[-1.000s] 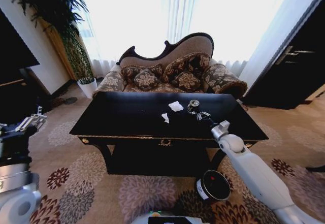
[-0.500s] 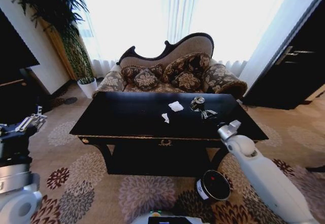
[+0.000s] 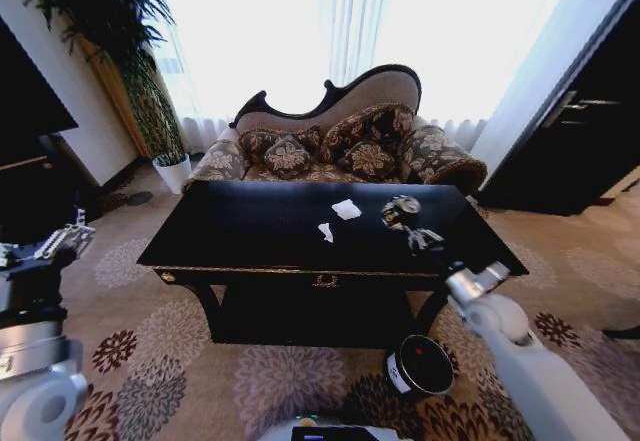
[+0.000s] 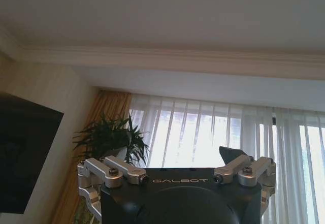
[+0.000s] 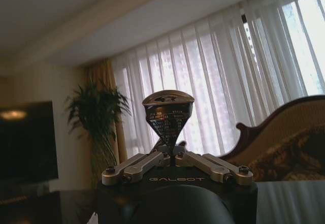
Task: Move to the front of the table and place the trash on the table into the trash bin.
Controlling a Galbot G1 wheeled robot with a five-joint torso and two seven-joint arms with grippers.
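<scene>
Hotel-style lounge, ornate sofa (image 3: 340,136), sheer curtains (image 3: 300,31)

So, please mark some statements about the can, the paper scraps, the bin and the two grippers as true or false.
1. The right gripper holds the crushed can. True.
2. The trash bin stands on the table. False: it stands on the carpet in front.
3. Two white paper scraps lie on the table. True.
4. The left gripper grips a bottle. False: it holds nothing, off to the table's left side.
</scene>
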